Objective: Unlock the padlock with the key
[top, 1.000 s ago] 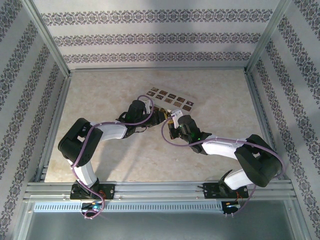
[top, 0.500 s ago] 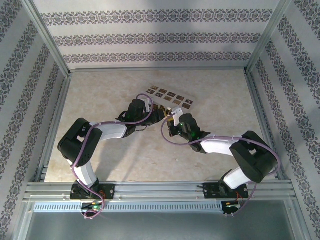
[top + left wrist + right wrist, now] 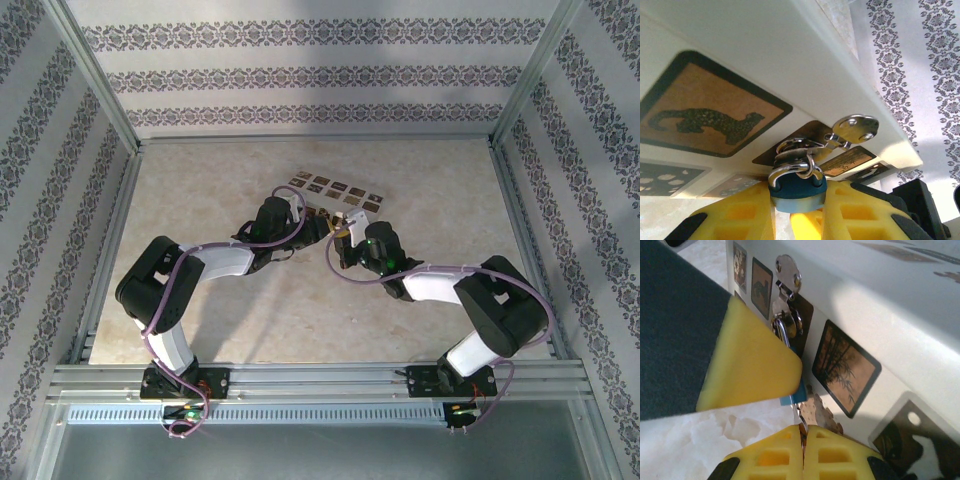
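Blue padlock [image 3: 797, 191], not yet unlocked on the hasp [image 3: 850, 129], is pinched by left fingers [image 3: 740, 215]; right fingers [image 3: 837, 455] apparently pinch the key [image 3: 801, 421] at its base.

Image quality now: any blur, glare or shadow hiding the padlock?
Left wrist: padlock sharp in the left gripper, glints on its shackle; box tiles soft. Right wrist: a left finger is a blurred block over most of the padlock; bright patch and shadow on the box; key barely resolves above the right gripper. Top external: even light, padlock too small to make out.
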